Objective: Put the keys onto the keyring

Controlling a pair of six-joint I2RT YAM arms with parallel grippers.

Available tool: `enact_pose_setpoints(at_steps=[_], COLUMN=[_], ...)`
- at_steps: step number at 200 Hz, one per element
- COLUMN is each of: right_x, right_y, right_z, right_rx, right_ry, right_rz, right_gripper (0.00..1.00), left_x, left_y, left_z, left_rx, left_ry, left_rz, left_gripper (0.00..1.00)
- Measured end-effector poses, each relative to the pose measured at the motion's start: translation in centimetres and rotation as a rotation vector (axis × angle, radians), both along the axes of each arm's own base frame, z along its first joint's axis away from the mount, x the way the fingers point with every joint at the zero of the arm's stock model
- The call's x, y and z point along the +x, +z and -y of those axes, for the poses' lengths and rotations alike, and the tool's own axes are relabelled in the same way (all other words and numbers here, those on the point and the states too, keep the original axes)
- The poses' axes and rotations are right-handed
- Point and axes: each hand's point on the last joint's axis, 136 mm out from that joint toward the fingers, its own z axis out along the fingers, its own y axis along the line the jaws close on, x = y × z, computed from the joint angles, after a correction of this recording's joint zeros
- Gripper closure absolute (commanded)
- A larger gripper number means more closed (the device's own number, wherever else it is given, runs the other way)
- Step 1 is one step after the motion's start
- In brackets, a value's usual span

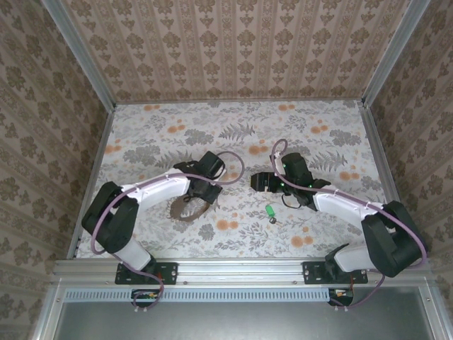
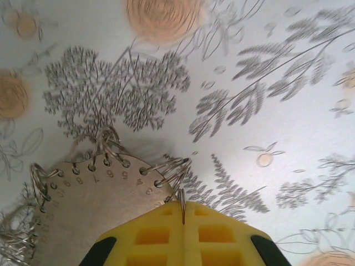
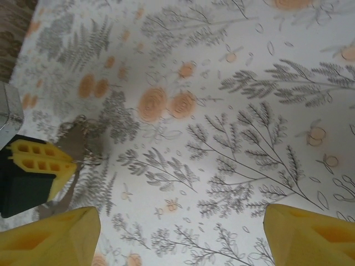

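Flower-patterned table, both arms reaching in from the near edge. Left gripper sits low over the keyring, which is held tilted off the table left of centre, a tan-brown hoop partly under the gripper's body. Left wrist view: the left gripper has its yellow fingers pressed together, no gap between them, and a thin strand of wire loop runs into the seam at the tips, so the grip is on the keyring's wire at its rim. The keyring here shows as a flat tan band with a row of small numbered holes along its edge, several of them threaded with wire loops; some numbers are too blurred to read. Right gripper is just right of centre, pointing left toward the left gripper, clear of the keyring. Right wrist view: the right gripper has its fingers spread wide, one in each lower corner, bare table between them. It looks across at the left gripper and the keyring under it. The key — green head, short silvery blade — lies loose on the table just nearer than the right gripper, well apart from the keyring, touching neither gripper.
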Motion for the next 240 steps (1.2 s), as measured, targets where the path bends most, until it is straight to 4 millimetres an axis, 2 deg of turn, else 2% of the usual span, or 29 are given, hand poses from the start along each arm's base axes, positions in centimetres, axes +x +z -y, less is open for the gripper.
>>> enact_pose_setpoints(at_steps=[85, 133, 196, 240], right_x=[0.3, -0.2, 0.3, -0.1], right_y=[4.7, 6.7, 12.9, 17.2], right_z=[-2.9, -3.8, -3.7, -4.0], right_rx=[0.138, 0.212, 0.395, 0.468], right_ry=[0.127, 0.179, 0.193, 0.237], right_rz=[0.083, 0.107, 0.199, 0.278], right_gripper=[0.33, 0.39, 0.46, 0.52], left_x=[1.5, 1.6, 1.7, 1.3], left_y=[7.5, 13.4, 18.5, 21.6], left_z=[4.0, 5.7, 7.5, 8.4], left_rx=[-0.257, -0.475, -0.705, -0.832], left_ry=[-0.127, -0.205, -0.32, -0.386], left_rz=[0.133, 0.229, 0.292, 0.298], left_gripper=[1.0, 1.0, 1.0, 1.0])
